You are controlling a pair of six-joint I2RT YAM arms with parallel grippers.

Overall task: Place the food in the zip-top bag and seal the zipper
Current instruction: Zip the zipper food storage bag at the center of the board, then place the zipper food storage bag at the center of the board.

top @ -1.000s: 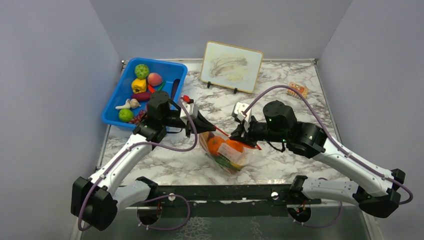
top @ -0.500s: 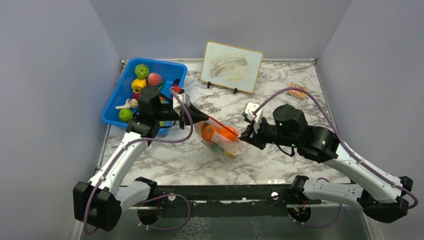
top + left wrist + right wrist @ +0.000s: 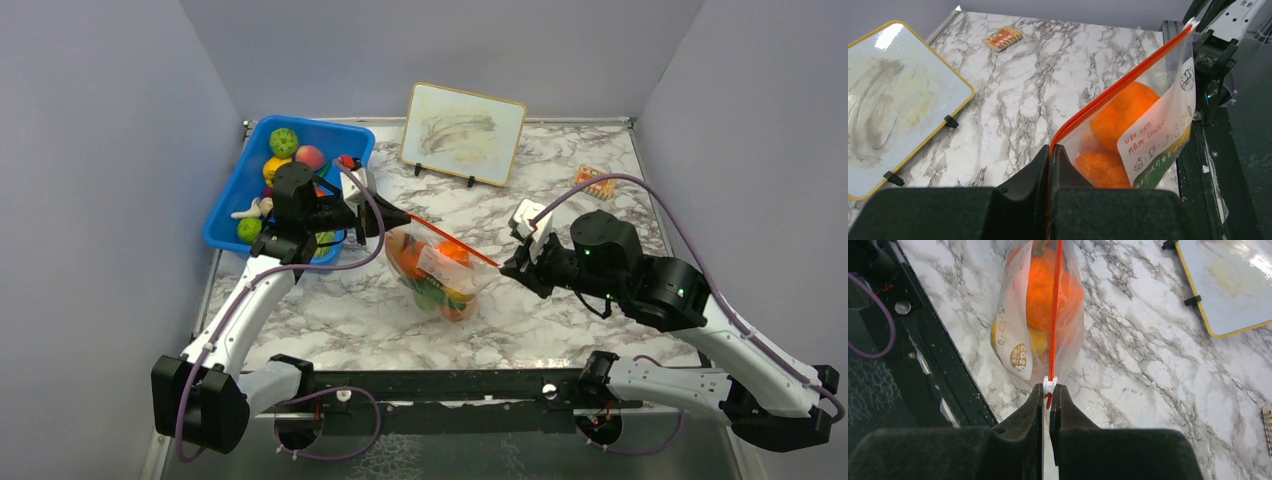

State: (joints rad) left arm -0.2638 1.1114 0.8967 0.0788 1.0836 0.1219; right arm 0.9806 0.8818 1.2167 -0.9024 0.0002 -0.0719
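The zip-top bag (image 3: 1013, 335) is thin clear plastic film, glossy and creased, bearing a white printed label (image 3: 1155, 135). The zipper (image 3: 1054, 305), ahead of the right gripper (image 3: 1049, 391), is a smooth orange-red plastic strip with a white plastic slider (image 3: 1050, 384). The fingers (image 3: 1023, 440) of this and the left gripper (image 3: 1050, 150) are matt black and faintly grainy. The table (image 3: 1048, 75) has a smooth marble pattern with a slight sheen.

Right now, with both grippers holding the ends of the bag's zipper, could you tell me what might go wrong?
The left gripper pinches only the very corner of the taut zipper, so it could slip free and the bag, heavy with oranges, would flop over. The right gripper grips the zipper at the small white slider; pulling harder might strain or tear the thin plastic.
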